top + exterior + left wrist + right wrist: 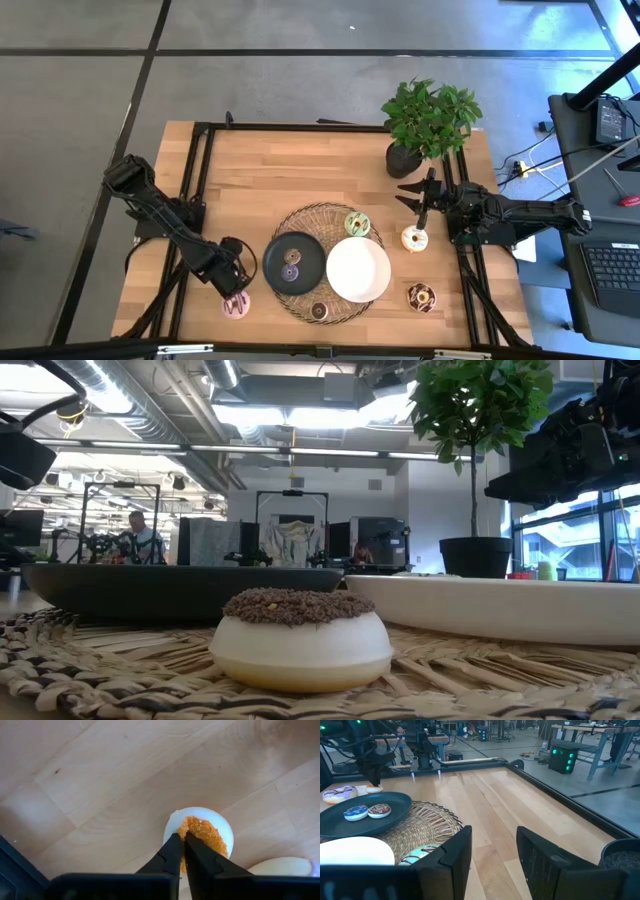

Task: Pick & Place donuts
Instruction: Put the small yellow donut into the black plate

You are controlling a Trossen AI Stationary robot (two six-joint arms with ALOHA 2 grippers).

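The left tool [232, 285] is low at the lower left of the high view, just left of the black plate [294, 262]. In the left wrist view its two fingers [172, 857] are pressed close together, with their tips on an orange-topped donut [200, 837] that sits on the wooden desk [280, 170]. I cannot tell if they pinch its edge. A pink striped donut [237, 306] lies just below this tool in the high view.

The right tool [418, 196] is at the right side of the high view, near the potted plant [425, 120]. Its fingers [452, 852] are partly open and hold nothing.

Two donuts lie on the black plate: a blue one [356, 812] and a brown-and-white one [379, 809]. A green donut [357, 224] lies on the woven mat [310, 215] above the white plate [358, 269]. A chocolate donut [300, 637] sits on the mat's lower edge. A cream donut [414, 239] and a dark donut with spots [421, 297] lie on the desk to the right of the white plate.

No writing can be read anywhere.
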